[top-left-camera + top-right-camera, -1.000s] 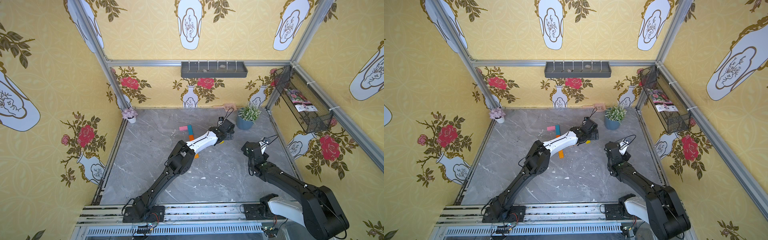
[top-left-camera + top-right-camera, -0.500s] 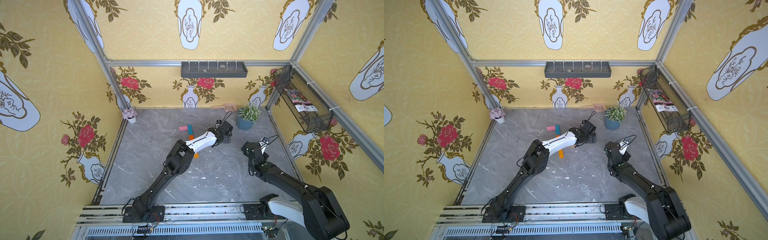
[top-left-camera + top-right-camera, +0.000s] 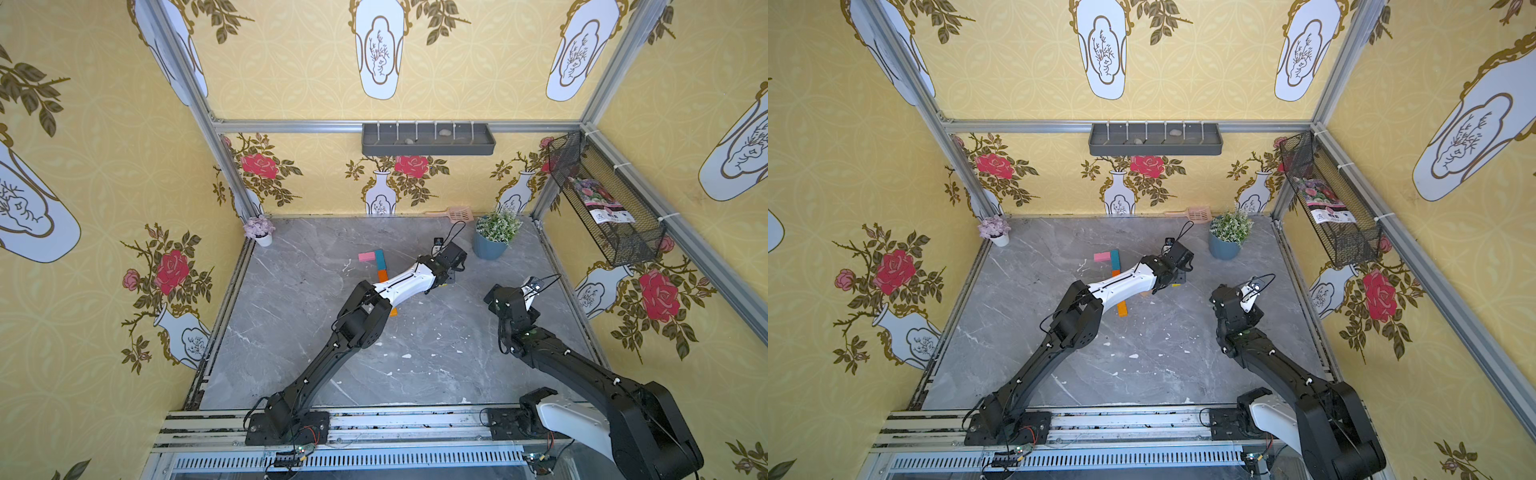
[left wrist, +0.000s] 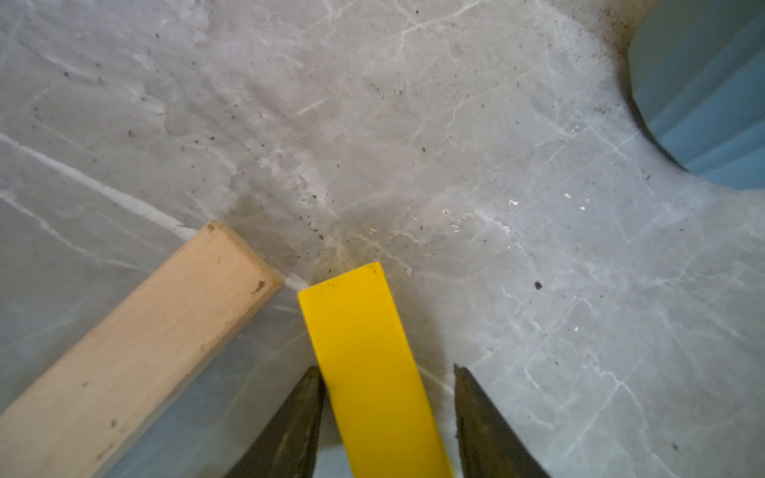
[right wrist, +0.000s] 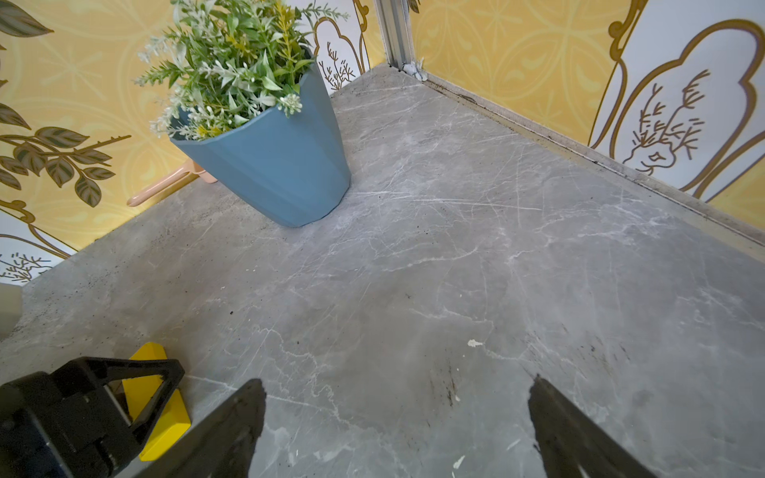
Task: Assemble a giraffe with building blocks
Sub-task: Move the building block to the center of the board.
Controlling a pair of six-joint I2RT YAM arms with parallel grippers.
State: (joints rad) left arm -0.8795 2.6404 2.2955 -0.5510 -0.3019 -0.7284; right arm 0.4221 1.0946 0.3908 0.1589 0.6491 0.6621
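My left gripper (image 4: 387, 372) is closing in on the yellow block (image 4: 364, 351), which lies on the grey floor. One finger is close to its side; the other stands clearly off. A plain tan block (image 4: 145, 343) lies just beside it, apart from it. In the right wrist view the yellow block (image 5: 165, 430) shows under the left gripper's black fingers (image 5: 145, 372). A pink block (image 3: 366, 257), a blue block (image 3: 380, 261) and an orange block (image 3: 382, 275) lie joined in an L. Another orange block (image 3: 1122, 308) peeks from under the left arm. My right gripper (image 5: 397, 385) hangs open over bare floor.
A blue pot with a green plant (image 3: 490, 245) stands close behind the left gripper. A pink slotted scoop (image 3: 459, 214) lies by the back wall. A small white flowerpot (image 3: 259, 230) sits in the back left corner. A wire basket (image 3: 602, 203) hangs on the right wall.
The left gripper's jaws have come partway together from wide open around the yellow block, and the arm has shifted a little. The right arm has not moved.
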